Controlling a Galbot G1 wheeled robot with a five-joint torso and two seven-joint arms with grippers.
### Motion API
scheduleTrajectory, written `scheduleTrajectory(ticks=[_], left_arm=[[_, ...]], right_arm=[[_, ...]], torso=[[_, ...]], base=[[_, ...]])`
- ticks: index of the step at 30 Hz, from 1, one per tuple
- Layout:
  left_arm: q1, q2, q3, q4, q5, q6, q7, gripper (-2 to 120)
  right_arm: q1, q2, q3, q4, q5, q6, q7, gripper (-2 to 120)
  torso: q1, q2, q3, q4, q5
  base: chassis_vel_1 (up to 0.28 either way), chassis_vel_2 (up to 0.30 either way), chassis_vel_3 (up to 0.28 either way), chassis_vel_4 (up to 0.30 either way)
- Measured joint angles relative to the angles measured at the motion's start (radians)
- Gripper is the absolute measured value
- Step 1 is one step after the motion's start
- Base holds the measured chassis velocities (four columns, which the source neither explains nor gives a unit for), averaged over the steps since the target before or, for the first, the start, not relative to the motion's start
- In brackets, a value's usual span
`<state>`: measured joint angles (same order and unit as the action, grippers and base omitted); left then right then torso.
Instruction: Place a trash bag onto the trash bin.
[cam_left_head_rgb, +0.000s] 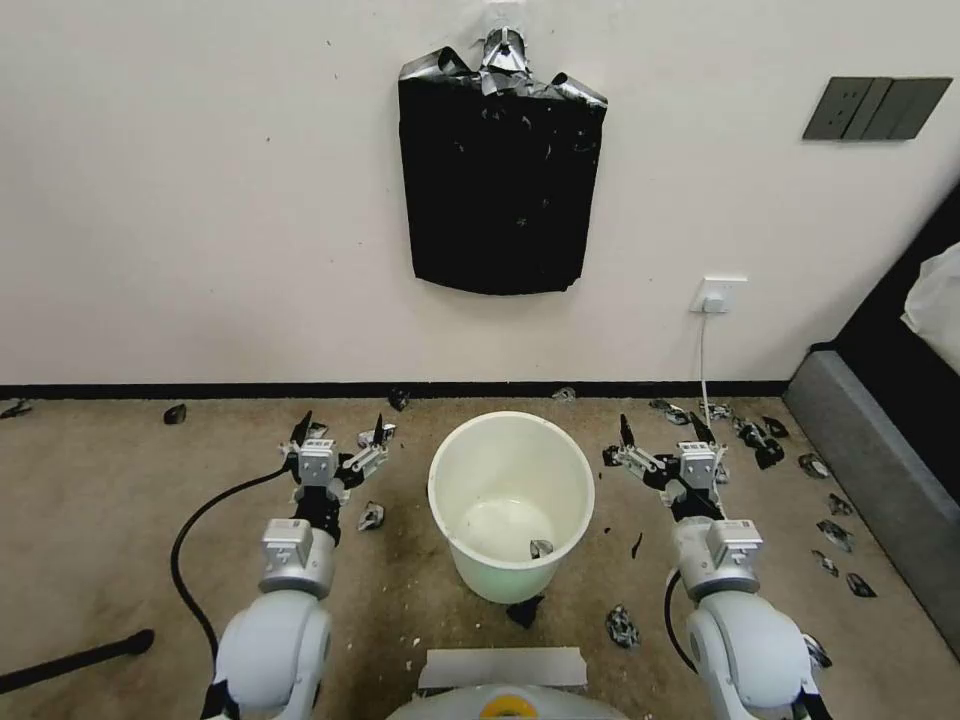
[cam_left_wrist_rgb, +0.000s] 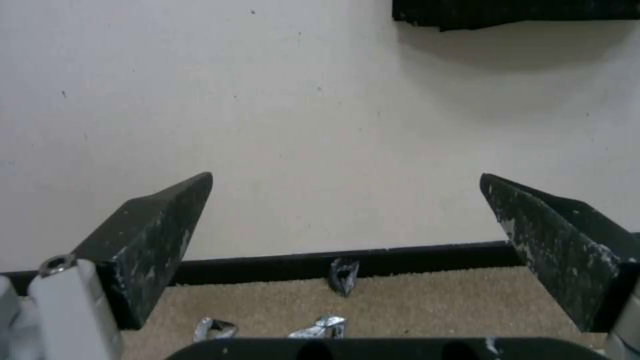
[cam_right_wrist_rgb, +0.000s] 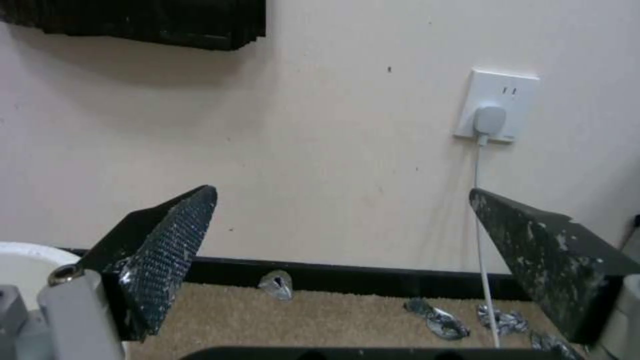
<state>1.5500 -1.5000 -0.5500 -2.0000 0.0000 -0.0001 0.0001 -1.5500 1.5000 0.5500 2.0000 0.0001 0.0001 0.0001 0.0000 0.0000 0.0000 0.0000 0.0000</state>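
The trash bin (cam_left_head_rgb: 511, 500) stands upright on the tan carpet (cam_left_head_rgb: 90, 520), near the robot and midway between its two arms, its round mouth open upward. A small black scrap (cam_left_head_rgb: 541, 548) lies on its pale bottom, and another scrap (cam_left_head_rgb: 524, 610) sits on the carpet touching its near base.

The left gripper (cam_left_head_rgb: 340, 432) hovers just left of the bin, pointing toward the far wall (cam_left_head_rgb: 200, 200); its jaws are spread wide with nothing between them — the left wrist view shows the gripper (cam_left_wrist_rgb: 347, 210) with only bare wall, black skirting board (cam_left_wrist_rgb: 347, 262) and scrap-strewn carpet in the gap. The right gripper (cam_left_head_rgb: 662, 432) hovers just right of the bin, likewise aimed at the wall, jaws released and spread with nothing in them; in the right wrist view, where the gripper (cam_right_wrist_rgb: 343, 220) frames the wall, the bin's white rim (cam_right_wrist_rgb: 27, 252) shows at the edge.

On the far wall, well above the bin, a flat black bundle of bags (cam_left_head_rgb: 500, 180) hangs from a hook (cam_left_head_rgb: 503, 40), its handle loops gathered at the top. I cannot tell a single trash bag apart from the bundle.

A white socket (cam_left_head_rgb: 718, 295) with a plug sits on the wall to the right, its white cable (cam_left_head_rgb: 703, 365) dropping to the floor. Torn black plastic scraps (cam_left_head_rgb: 760, 440) are strewn over the carpet, thickest to the right — a few lie beside the left gripper too. A black cable (cam_left_head_rgb: 195, 530) loops on the carpet near the left arm.
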Motion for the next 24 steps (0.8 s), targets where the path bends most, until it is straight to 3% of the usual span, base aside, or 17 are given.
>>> scheduleTrajectory(ticks=[24], left_arm=[[0.0,0.0,0.0,0.0,0.0,0.0,0.0,100]], right_arm=[[0.0,0.0,0.0,0.0,0.0,0.0,0.0,100]], torso=[[0.0,0.0,0.0,0.0,0.0]], base=[[0.0,0.0,0.0,0.0]])
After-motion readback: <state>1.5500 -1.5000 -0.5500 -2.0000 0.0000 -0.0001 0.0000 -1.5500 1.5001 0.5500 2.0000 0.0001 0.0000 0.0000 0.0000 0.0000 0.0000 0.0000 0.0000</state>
